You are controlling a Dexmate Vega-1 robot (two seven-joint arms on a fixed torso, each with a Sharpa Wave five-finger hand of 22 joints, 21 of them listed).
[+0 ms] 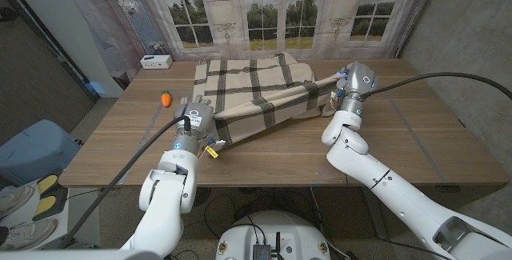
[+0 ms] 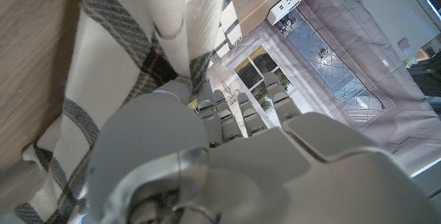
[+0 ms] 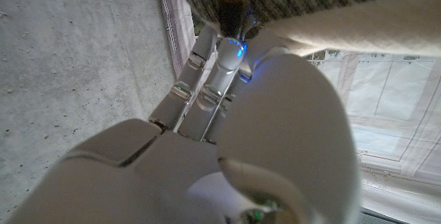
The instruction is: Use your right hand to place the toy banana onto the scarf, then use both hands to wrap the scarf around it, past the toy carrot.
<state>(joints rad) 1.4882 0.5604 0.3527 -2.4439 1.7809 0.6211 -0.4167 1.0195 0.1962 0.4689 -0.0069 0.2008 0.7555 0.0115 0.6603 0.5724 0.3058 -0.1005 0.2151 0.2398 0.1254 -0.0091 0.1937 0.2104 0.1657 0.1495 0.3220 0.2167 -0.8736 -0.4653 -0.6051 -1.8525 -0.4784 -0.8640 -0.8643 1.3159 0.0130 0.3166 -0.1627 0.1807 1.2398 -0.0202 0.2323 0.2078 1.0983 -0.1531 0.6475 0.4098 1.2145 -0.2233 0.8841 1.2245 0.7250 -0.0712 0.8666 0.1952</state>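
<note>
Head view shows the scarf [image 1: 256, 88] spread across the far middle of the tabletop [image 1: 384, 144], its near edge lifted and rolled into a long fold that runs between the two hands. The left hand [image 1: 194, 116] grasps the fold's end at the scarf's near left corner; in the left wrist view the cloth hangs pinched against the left hand's fingers [image 2: 227, 110], so that grip looks real. The right hand [image 1: 342, 92] is at the scarf's right end, and in the right wrist view its fingers [image 3: 207, 72] reach into the plaid cloth; it appears to be gripping the fabric, though the contact itself is partly hidden.

The toy banana cannot be made out anywhere. Judging by the bulging fold, it is probably already lying on the scarf under the turned-over cloth, so the placing step seems done and the wrapping is under way. What seems left is to carry the fold further over the scarf's far half and close the bundle.

The toy carrot [image 1: 166, 98] lies on the bare wood just left of the scarf, apart from it, near the left hand.

A small white box [image 1: 156, 61] sits beyond the scarf's far left corner; what it holds cannot be told.
</note>
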